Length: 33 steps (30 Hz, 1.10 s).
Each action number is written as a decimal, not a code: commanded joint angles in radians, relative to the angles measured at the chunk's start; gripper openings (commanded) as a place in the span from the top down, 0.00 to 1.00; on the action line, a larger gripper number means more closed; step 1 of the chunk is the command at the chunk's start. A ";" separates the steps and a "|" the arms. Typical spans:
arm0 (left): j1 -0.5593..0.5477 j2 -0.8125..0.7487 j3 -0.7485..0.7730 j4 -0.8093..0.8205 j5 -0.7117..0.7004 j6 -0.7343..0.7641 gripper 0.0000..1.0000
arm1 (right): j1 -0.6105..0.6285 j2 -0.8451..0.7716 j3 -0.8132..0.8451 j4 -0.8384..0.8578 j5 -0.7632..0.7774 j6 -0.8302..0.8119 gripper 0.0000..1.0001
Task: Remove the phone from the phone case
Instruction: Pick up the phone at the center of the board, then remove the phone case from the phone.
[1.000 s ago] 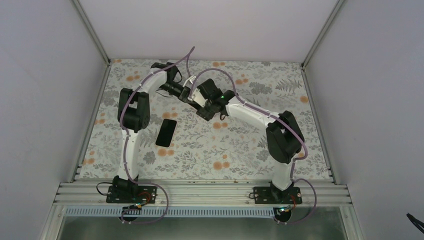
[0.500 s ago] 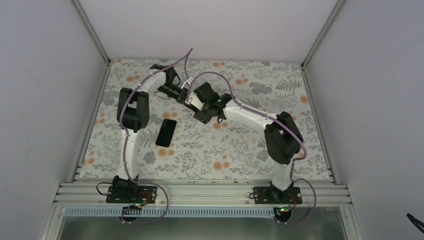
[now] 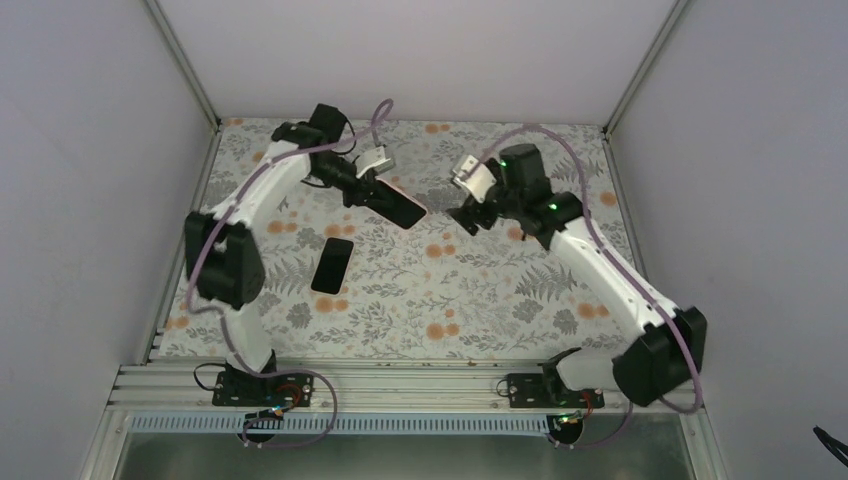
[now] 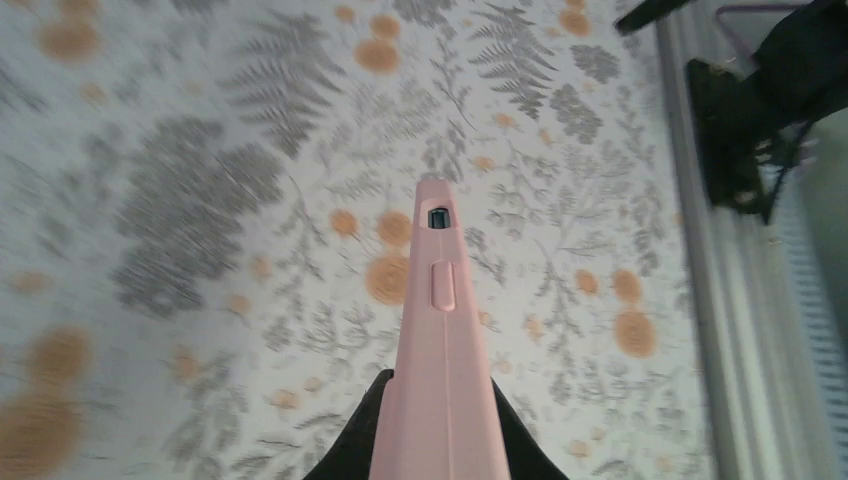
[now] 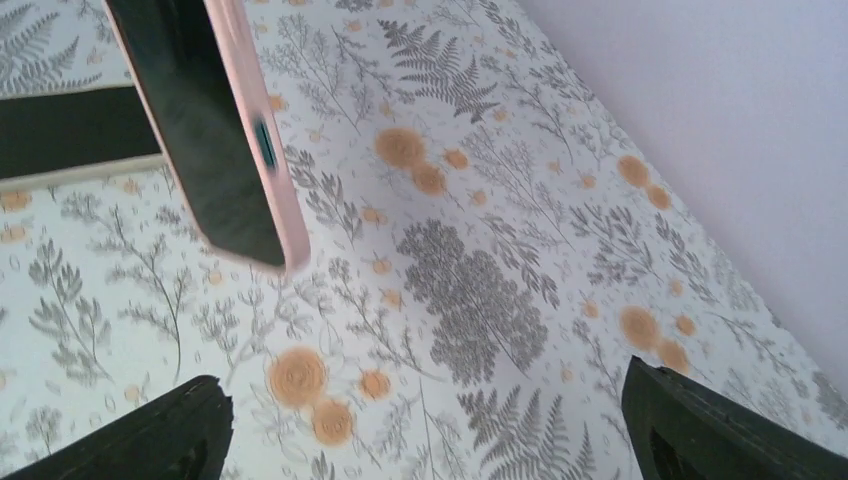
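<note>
My left gripper is shut on a pink phone case and holds it tilted above the table's far middle. In the left wrist view the case's pink edge runs up from between my gripper's black fingers. In the right wrist view the case shows a dark face inside a pink rim; I cannot tell whether that is a phone's screen or the lining. A black phone-shaped slab lies flat on the table below. My right gripper is open and empty, to the right of the case; its fingers stand wide apart.
The floral tablecloth covers the table between white walls. An aluminium rail runs along the near edge and shows at the right of the left wrist view.
My right gripper has come off the case and swung away to the right, now open. My left gripper has taken the case and raised it. The black slab has not moved.
</note>
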 commanded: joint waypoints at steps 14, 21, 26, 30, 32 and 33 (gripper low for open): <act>-0.176 -0.378 -0.386 0.547 -0.258 -0.034 0.98 | -0.066 -0.050 -0.151 0.105 -0.163 -0.130 0.10; -0.178 -0.374 -0.374 0.548 -0.240 -0.051 0.98 | -0.067 -0.008 -0.153 0.121 -0.167 -0.133 0.13; -0.179 -0.362 -0.361 0.536 -0.242 -0.057 0.98 | -0.066 0.008 -0.162 0.204 -0.134 -0.111 0.13; -0.181 -0.359 -0.363 0.536 -0.239 -0.059 0.98 | -0.066 0.058 -0.131 0.224 -0.100 -0.103 0.14; -0.181 -0.357 -0.362 0.536 -0.237 -0.061 0.98 | -0.067 0.082 -0.119 0.235 -0.077 -0.095 0.14; -0.181 -0.358 -0.360 0.536 -0.237 -0.062 0.98 | -0.066 0.090 -0.118 0.242 -0.070 -0.096 0.14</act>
